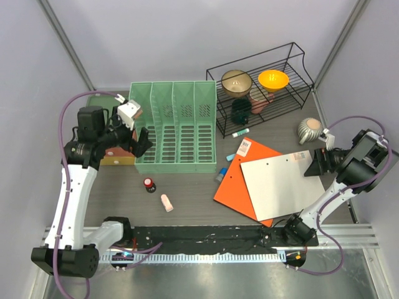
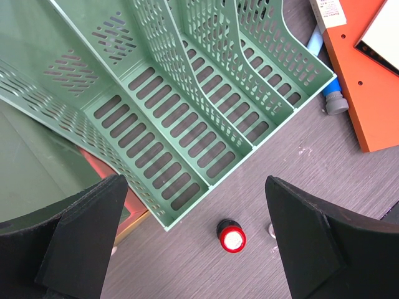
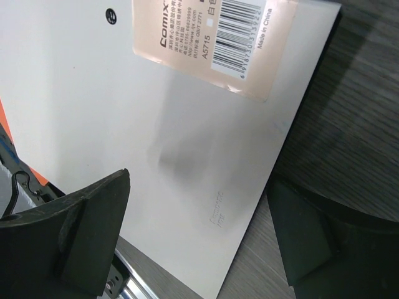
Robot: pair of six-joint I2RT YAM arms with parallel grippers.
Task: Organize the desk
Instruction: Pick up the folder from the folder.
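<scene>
Landmark: green slotted plastic file rack (image 1: 176,128) with four compartments.
Desk: dark grey-brown wood-grain tabletop (image 1: 187,199), lying under the rack and spreading out to its right and near side.
Left gripper (image 2: 194,179): hovers above the rack's near-left corner. Jaws stand wide apart and hold nothing.
Right gripper (image 3: 198,180): well to the right of the rack, over the edge of a white flat folder (image 1: 280,184) with a barcode label. Jaws are spread and not clamped on it.
Orange flat folder (image 1: 240,187): right of the rack, partly under the white one.
Small black bottle with red cap (image 1: 149,184): upright, just off the rack's near-left corner.
Pale pink small cylinder (image 1: 166,202): on the near side of the rack, beyond the bottle.
Black wire shelf (image 1: 262,81): just beside the rack's right wall, holding an orange bowl (image 1: 273,80) and a tan bowl (image 1: 236,82).
</scene>
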